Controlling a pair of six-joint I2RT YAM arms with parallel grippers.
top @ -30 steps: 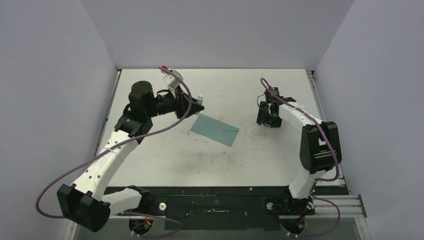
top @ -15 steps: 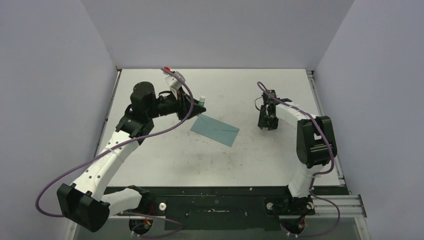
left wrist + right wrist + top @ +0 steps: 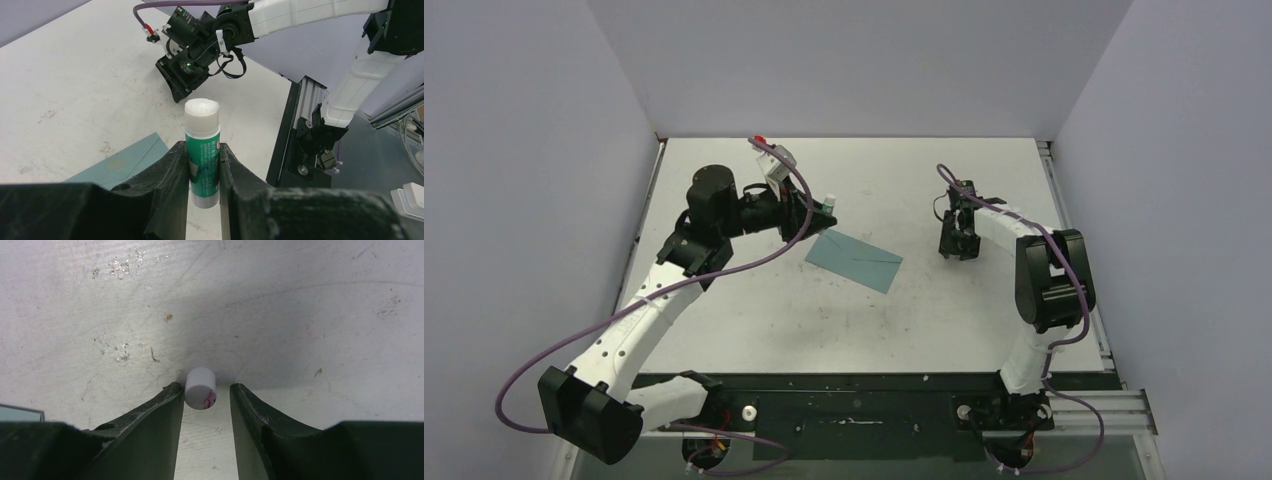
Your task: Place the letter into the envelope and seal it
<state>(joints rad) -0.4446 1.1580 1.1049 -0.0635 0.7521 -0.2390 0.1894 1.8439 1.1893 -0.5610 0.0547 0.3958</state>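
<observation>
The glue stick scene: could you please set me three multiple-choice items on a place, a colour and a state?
1. Where does the envelope lie?
A. flat on the table
B. leaning on the back wall
C. hanging over the near edge
2. What colour is the glue stick's label?
A. red
B. yellow
C. green
3. How is the left gripper?
A. open and empty
B. shut on the glue stick
C. shut on the envelope
Answers: 1 A, the top view shows it flat mid-table; 2 C, the left wrist view shows green print under a white tip; 3 B, both fingers press the stick's sides.
</observation>
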